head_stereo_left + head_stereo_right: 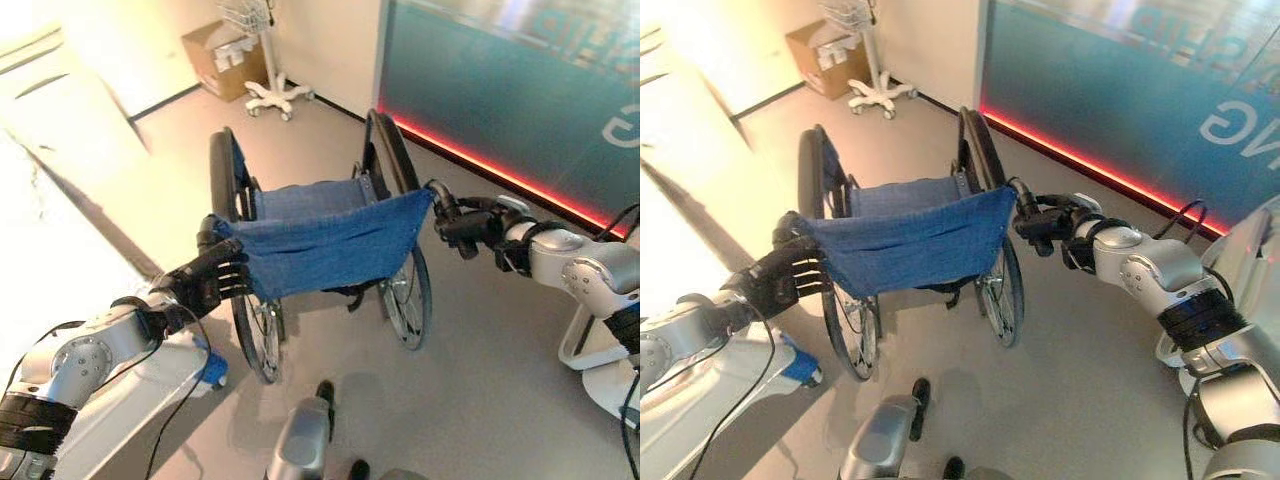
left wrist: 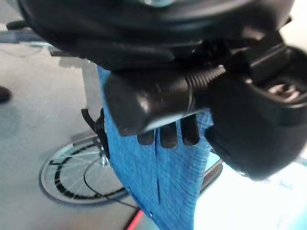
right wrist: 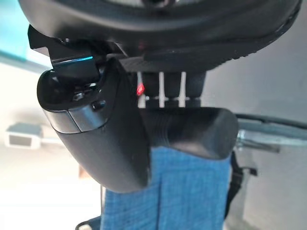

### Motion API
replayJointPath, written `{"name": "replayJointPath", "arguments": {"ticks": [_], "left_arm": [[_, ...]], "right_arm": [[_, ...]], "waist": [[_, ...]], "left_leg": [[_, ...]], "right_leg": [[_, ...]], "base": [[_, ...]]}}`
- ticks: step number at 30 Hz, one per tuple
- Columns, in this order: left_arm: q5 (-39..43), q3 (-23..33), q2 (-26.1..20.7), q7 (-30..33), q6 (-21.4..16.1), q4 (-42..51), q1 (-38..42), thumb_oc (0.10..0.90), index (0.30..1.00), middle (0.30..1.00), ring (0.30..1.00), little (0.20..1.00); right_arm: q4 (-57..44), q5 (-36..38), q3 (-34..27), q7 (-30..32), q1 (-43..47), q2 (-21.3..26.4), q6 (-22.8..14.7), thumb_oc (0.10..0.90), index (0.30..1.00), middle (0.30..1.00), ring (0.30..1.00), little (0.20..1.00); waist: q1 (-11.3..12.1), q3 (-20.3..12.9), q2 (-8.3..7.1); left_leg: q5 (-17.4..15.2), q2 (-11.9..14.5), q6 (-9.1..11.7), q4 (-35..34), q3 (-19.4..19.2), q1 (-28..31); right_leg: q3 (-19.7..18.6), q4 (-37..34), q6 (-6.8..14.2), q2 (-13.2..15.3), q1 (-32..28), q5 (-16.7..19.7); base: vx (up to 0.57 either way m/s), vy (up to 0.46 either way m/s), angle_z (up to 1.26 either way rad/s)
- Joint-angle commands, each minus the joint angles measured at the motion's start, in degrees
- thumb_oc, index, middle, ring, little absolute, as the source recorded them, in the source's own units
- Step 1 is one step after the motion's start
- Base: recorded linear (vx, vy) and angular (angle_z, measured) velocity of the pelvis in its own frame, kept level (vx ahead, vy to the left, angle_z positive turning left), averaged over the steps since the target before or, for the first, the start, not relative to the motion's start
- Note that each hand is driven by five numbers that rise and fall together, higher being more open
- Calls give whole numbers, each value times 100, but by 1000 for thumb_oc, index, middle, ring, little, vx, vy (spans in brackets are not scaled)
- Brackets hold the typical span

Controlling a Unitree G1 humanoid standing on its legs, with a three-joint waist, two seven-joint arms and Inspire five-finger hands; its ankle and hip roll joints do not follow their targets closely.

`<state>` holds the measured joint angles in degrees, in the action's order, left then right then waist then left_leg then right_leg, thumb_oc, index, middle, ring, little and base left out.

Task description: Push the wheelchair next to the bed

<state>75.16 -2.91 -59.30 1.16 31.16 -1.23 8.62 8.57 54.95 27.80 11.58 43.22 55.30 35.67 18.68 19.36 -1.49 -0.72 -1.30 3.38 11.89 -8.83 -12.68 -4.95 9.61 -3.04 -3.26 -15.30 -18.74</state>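
The wheelchair [image 1: 320, 250] stood on the grey floor [image 1: 480, 400] in front of the robot, its back turned to the camera, the blue cloth backrest [image 1: 325, 238] stretched between two black push handles. Its big wheels [image 1: 405, 290] rested on the floor.

Both arms reached forward, spread apart, each to one handle. The left arm came in from the lower left, bent at the elbow, and the left hand [image 1: 215, 275] sat at the left handle [image 2: 144, 98] with its fingers [image 2: 168, 134] curled round the grip, their tips lying against the blue cloth. The right arm came in from the right side, roughly level, and the right hand [image 1: 462, 225] held the right handle [image 3: 196, 129]; fingers and thumb closed round it, just above the cloth edge.

A white bed [image 1: 50, 170] lay along the left side, near the left wheel. Beyond the chair stood a cardboard box [image 1: 225, 55] and a white wheeled stand [image 1: 270, 90] by the wall. A teal glass wall [image 1: 510, 90] with a red strip [image 1: 500, 175] at its foot ran along the right.
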Motion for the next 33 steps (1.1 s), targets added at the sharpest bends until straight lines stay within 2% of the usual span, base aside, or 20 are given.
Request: {"name": "replayJointPath", "arguments": {"ticks": [1, 2, 4, 6, 9, 11, 12, 13, 14, 17, 20, 22, 25, 26, 27, 28, 29, 30, 32, 33], "left_arm": [[-54, 561, 18, -74, -282, -84, 1044, 400, 300, 300, 300, 300], [50, 522, -48, -130, -312, -205, 1167, 400, 300, 300, 300, 300], [120, 436, -81, -167, -331, -334, 1327, 400, 300, 300, 300, 300], [151, 237, -168, -302, -345, -427, 1545, 400, 300, 300, 300, 300], [262, 231, -273, -402, -293, -197, 1592, 400, 300, 300, 300, 300], [182, 273, -285, -428, -262, -48, 1540, 400, 300, 300, 300, 300], [24, 246, -306, -526, -226, 112, 1478, 400, 300, 300, 300, 300], [16, 268, -312, -619, -179, 485, 1218, 400, 300, 300, 300, 300], [-30, 333, -311, -661, -118, 794, 964, 400, 300, 300, 300, 300], [-73, 476, -305, -739, -93, 1218, 524, 400, 300, 300, 300, 300], [-54, 680, -307, -921, -43, 1525, 189, 400, 300, 300, 300, 300], [86, 775, -331, -947, 5, 1797, 15, 400, 300, 300, 300, 300], [284, 869, -246, -705, 31, 2097, -149, 400, 300, 300, 300, 300], [369, 881, -194, -606, 18, 2145, -190, 400, 300, 300, 300, 300], [399, 901, -172, -582, 16, 2166, -225, 400, 300, 300, 300, 300], [408, 916, -121, -521, 23, 2218, -270, 400, 300, 300, 300, 300], [411, 921, -114, -511, 25, 2226, -275, 400, 300, 300, 300, 300], [281, 928, 25, -554, 47, 2195, -288, 400, 300, 300, 300, 300], [236, 1027, 100, -586, 5, 2169, -380, 400, 300, 300, 300, 300], [228, 1093, 122, -596, -5, 2168, -446, 400, 300, 300, 300, 300]], "right_arm": [[-954, -366, -249, -241, -142, -126, -734, 400, 300, 300, 300, 300], [-998, -248, -235, -142, -64, -82, -748, 400, 300, 300, 300, 300], [-969, -239, -169, -80, 65, -132, -734, 400, 300, 300, 300, 300], [-1002, -333, -149, 3, 159, -135, -615, 400, 300, 300, 300, 300], [-984, -350, -283, -14, 165, 21, -615, 400, 300, 300, 300, 300], [-894, -417, -346, -83, 184, 52, -680, 400, 300, 300, 300, 300], [-838, -387, -352, -30, 236, 94, -718, 400, 300, 300, 300, 300], [-826, -188, -338, 71, 389, 187, -603, 400, 300, 300, 300, 300], [-896, -15, -328, 148, 528, 290, -437, 400, 300, 300, 300, 300], [-1087, 291, -328, 293, 725, 442, -161, 400, 300, 300, 300, 300], [-1044, 433, -284, 296, 806, 546, -144, 400, 300, 300, 300, 300], [-891, 500, -180, 178, 933, 617, -106, 400, 300, 300, 300, 300], [-763, 485, 100, -83, 1096, 731, -186, 400, 300, 300, 300, 300], [-733, 401, 214, -186, 1151, 756, -262, 400, 300, 300, 300, 300], [-719, 376, 271, -221, 1179, 771, -308, 400, 300, 300, 300, 300], [-737, 357, 373, -233, 1224, 771, -409, 400, 300, 300, 300, 300], [-736, 353, 387, -236, 1237, 771, -416, 400, 300, 300, 300, 300], [-795, 328, 433, -179, 1309, 697, -396, 400, 300, 300, 300, 300], [-956, 207, 435, -128, 1314, 547, -334, 400, 300, 300, 300, 300], [-988, 146, 461, -130, 1334, 465, -313, 400, 300, 300, 300, 300]], "waist": [[-553, -695, -187], [-607, -683, -98], [-677, -642, -63], [-824, -568, 41], [-907, -448, 22], [-960, -352, -1], [-987, -300, -126], [-1048, -247, -170], [-1009, -250, -211], [-967, -275, -276], [-882, -387, -392], [-907, -547, -434], [-957, -688, -427], [-952, -685, -454], [-957, -676, -453], [-889, -587, -503], [-897, -587, -474], [-823, -464, -458], [-677, -350, -375], [-618, -315, -337]], "left_leg": [[222, -250, -652, -45, -140, 5], [108, -280, -750, -78, 8, 218], [34, -319, -788, -45, 64, 304], [-8, -344, -781, 38, 266, 429], [-283, -409, -738, 203, 604, 726], [-515, -427, -730, 282, 738, 936], [-737, -523, -720, 385, 816, 1074], [-1098, -506, -679, 610, 1046, 1278], [-1265, -427, -617, 657, 1167, 1448], [-1499, -249, -518, 730, 1340, 1694], [-1396, -98, -407, 997, 1391, 1648], [-1076, 143, -265, 1033, 1461, 1904], [35, 450, 8, 1885, 1407, 1844], [414, 443, 58, 2535, 1332, 1627], [499, 404, 72, 2979, 1320, 1431], [591, 165, 39, 3765, 1217, 968], [561, 177, 39, 3853, 1228, 912], [537, -17, -19, 4235, 1177, 434], [275, -351, -143, 3815, 1098, 183], [278, -352, -174, 3346, 1007, 216]], "right_leg": [[1635, 2438, 1412, 427, 344, 2112], [1622, 3332, 1445, 516, 949, 2447], [1653, 3427, 1357, 651, 1320, 2318], [1727, 2671, 1103, 669, 1740, 1835], [1828, 1536, 1002, 1045, 2111, 1905], [1839, 1062, 1044, 1223, 2252, 2075], [1686, 526, 1152, 1440, 2476, 2409], [1521, -338, 1328, 1609, 2495, 2720], [1438, -688, 1451, 1814, 2585, 2927], [1367, -860, 1568, 1999, 2601, 3137], [1445, -842, 1597, 1888, 2325, 3002], [1501, -445, 1558, 1651, 2331, 2863], [1733, -343, 1195, 1273, 2110, 2565], [1808, -396, 1012, 1168, 1947, 2454], [1846, -394, 923, 1114, 1881, 2392], [1887, -372, 757, 1048, 1697, 2247], [1903, -353, 747, 1020, 1700, 2231], [1871, -303, 621, 883, 1531, 2120], [1790, -234, 629, 685, 1372, 2013], [1759, -200, 633, 580, 1280, 1947]], "base": [[634, 203, -37], [430, 133, -12], [353, 69, 9], [382, -42, 39], [310, -172, 55], [277, -206, 37], [519, -403, 18], [790, -595, 19], [680, -490, 41], [520, -392, 48], [396, -344, 33], [507, -397, 40], [302, -331, 50], [221, -318, 7], [287, -399, -19], [178, -254, -31], [274, -319, 11], [275, -218, 21], [341, -206, 14], [383, -179, -21]]}}
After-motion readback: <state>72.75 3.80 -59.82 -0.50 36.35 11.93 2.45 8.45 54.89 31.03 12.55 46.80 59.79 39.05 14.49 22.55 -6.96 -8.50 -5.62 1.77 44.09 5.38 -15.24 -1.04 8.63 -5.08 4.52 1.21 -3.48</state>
